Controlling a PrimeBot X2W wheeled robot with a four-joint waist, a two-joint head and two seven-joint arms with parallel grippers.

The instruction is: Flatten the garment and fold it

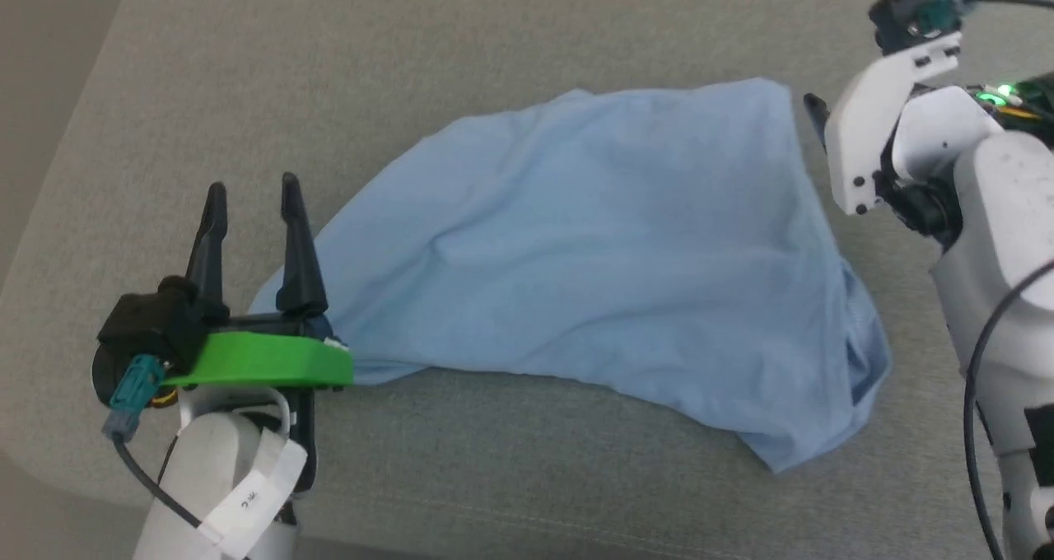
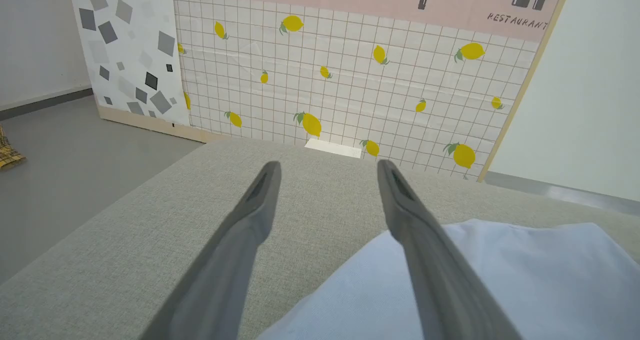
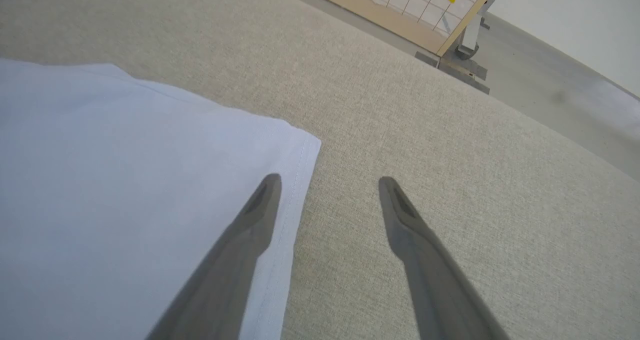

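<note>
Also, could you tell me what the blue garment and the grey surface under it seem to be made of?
The garment looks like soft, matte knit fabric, perhaps cotton: it drapes in loose wrinkles, with a stitched hem. The surface looks like coarse woven upholstery, matte grey-beige: its weave grain is visible.

Open bench (image 1: pixel 494 33) surrounds the garment (image 1: pixel 593 239) on every side; a lemon-patterned panel (image 2: pixel 350 80) stands beyond the far edge.
</note>
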